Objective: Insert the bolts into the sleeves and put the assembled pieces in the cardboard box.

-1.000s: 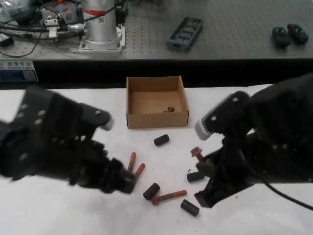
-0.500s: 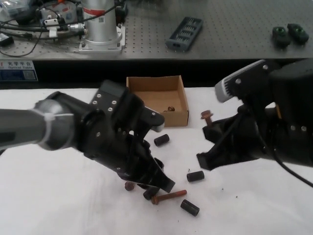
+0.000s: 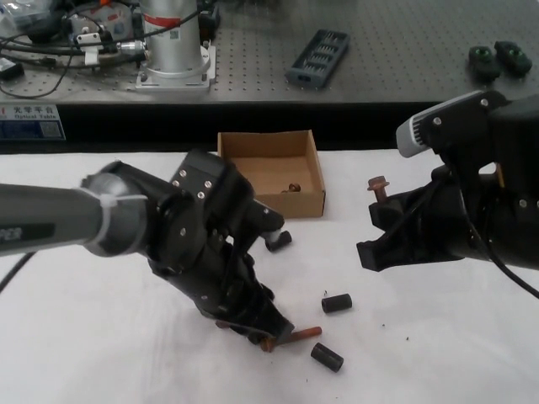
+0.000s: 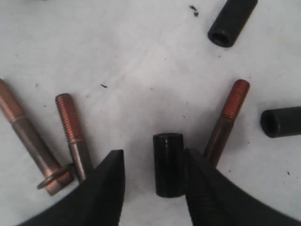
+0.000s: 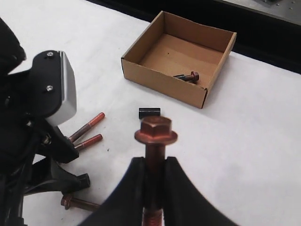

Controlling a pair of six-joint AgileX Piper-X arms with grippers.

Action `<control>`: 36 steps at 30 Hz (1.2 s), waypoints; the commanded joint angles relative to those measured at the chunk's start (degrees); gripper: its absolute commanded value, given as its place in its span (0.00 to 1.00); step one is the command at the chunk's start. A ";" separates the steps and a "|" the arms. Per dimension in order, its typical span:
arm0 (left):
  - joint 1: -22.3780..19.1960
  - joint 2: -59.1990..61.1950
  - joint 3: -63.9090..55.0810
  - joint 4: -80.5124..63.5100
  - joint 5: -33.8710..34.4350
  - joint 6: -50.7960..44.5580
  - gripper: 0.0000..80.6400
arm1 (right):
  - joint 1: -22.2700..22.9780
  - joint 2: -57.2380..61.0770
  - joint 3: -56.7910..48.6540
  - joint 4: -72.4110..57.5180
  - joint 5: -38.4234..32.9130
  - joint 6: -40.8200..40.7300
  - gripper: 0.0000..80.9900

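The left gripper (image 4: 153, 182) has dropped over 1 sleeve (image 4: 168, 165) on the counter (image 4: 141, 56), fingers spread astride it; the right gripper (image 5: 153, 188) has raised its bolt (image 5: 155, 134), fingers clenched. Insertion looks close.

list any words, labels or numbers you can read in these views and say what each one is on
Nothing reads with certainty.
Blue-and-white sign on the perforated table's front edge: characters too blurred.
Sticker on the silver column: too small.
White lettering on the left arm: cut off at the picture's edge, unreadable.
Cardboard box, and the bolt in the right gripper: no print visible.
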 commanded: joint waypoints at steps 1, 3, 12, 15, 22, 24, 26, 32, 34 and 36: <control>-1.56 1.39 -0.63 0.29 -0.51 0.74 0.37 | -0.46 -0.76 -0.12 -1.04 -0.76 0.20 0.05; -2.31 1.51 -0.63 0.12 -0.63 0.74 0.37 | -0.46 -0.76 -0.12 -1.04 -0.76 0.20 0.05; -3.08 3.07 -1.11 2.25 -1.60 3.06 0.28 | -0.46 -0.76 -0.12 -1.04 -0.76 0.20 0.05; -3.18 3.52 -1.11 4.07 -2.34 4.54 0.28 | -0.46 -0.76 -0.12 -1.04 -0.76 0.20 0.05; -3.26 3.57 -1.17 6.45 -3.75 6.35 0.28 | -0.46 -0.76 -0.12 -1.04 -0.76 0.20 0.05; -3.26 3.57 -1.32 6.94 -4.18 6.44 0.27 | -0.46 -0.76 -0.12 -1.04 -0.76 0.20 0.05; -3.26 3.57 -1.89 8.79 -5.07 6.99 0.27 | -0.46 -0.76 -0.12 -1.04 -0.76 0.20 0.05; -3.26 3.57 -4.38 10.49 -6.23 7.62 0.27 | -0.42 -0.76 -0.12 -1.18 -0.76 0.20 0.05; -3.26 3.57 -5.03 9.70 -6.23 7.62 0.27 | -0.42 -0.76 -0.12 -1.18 -0.76 0.20 0.05; -3.26 3.57 -5.74 9.70 -6.23 7.62 0.27 | -0.42 -0.76 -0.12 -1.18 -0.76 0.20 0.05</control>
